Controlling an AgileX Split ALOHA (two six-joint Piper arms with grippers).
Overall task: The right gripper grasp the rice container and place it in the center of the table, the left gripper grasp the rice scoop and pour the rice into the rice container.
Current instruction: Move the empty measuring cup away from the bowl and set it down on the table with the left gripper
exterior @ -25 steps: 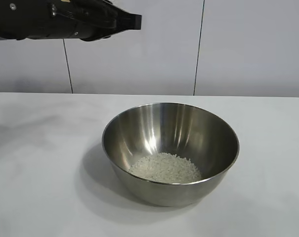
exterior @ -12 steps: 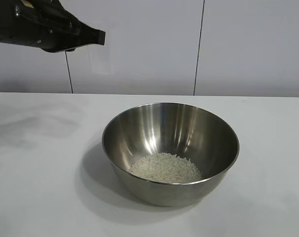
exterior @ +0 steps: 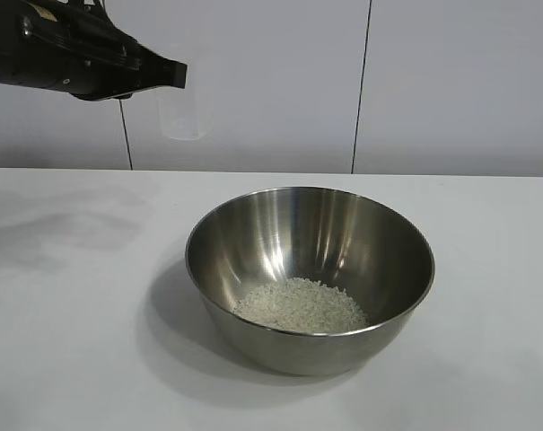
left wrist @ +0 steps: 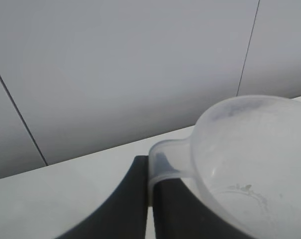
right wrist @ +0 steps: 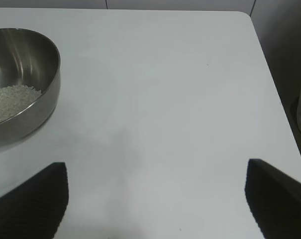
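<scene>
My left gripper [exterior: 174, 74] is raised high, at the upper left of the exterior view. My left arm reaches in from that side, its black housing nearly level, with the gripper tipped slightly downward. The jaws are closed on the handle of the scoop [left wrist: 250, 159]; both fingers [left wrist: 133, 199] meet at the handle, and the cup sits just beyond the fingertips. My right gripper [right wrist: 155, 199] is angled downward with its jaws spread wide, holding nothing.

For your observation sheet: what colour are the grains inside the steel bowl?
White rice, clearest in the exterior view.
</scene>
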